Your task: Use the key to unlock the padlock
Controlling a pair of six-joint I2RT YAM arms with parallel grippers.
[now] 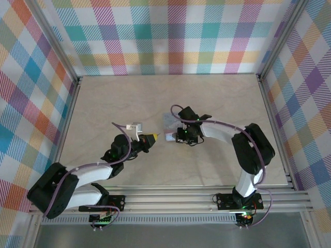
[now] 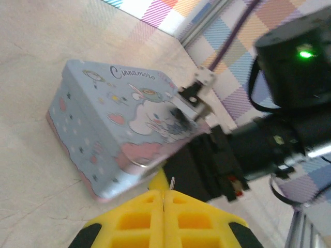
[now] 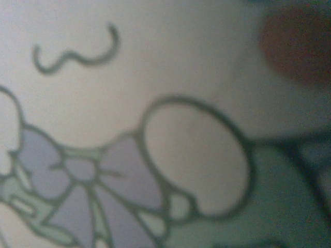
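Plaid walls (image 1: 170, 36) in pastel checks close in a pale, marbled tabletop (image 1: 103, 98). Near its middle lies a light blue tin (image 2: 98, 124). It has rounded corners, a pink band along its lower edge, small stars and dots on its side, and a white cartoon figure on clouds under a cursive title on the lid. Up close the print shows a lilac bow drawn in dark outline.

At the pink edge sits a small round silvery piece (image 2: 138, 164), too blurred for me to call it the padlock.

My left pincer (image 2: 164, 196) is clenched just in front of that edge. Its yellow fingers are pressed together on a thin metal tip, the key (image 2: 171, 182) as far as I can tell.

My right pincer (image 1: 182, 135) sits against the tin's pink edge. I cannot tell whether it is clamped or released.
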